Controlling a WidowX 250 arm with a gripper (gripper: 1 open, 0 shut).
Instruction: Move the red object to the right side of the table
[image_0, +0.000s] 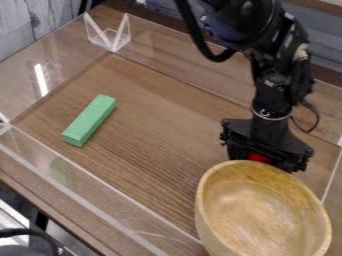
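Observation:
The red object (267, 156) is a small patch of red low on the brown wood-grain table (167, 95), right of centre and just behind the wooden bowl's rim. My black gripper (267, 152) points steeply down over it. Its jaws stand wide, one finger on each side of the red object, and most of the object is hidden by the gripper body. Whether the fingers touch it cannot be told.
A large round wooden bowl (265, 212) fills the front right corner, right against the gripper. A flat green block (90, 119) lies at the left. Low clear acrylic walls (54, 165) edge the table, with a clear bracket (107, 33) at the back left.

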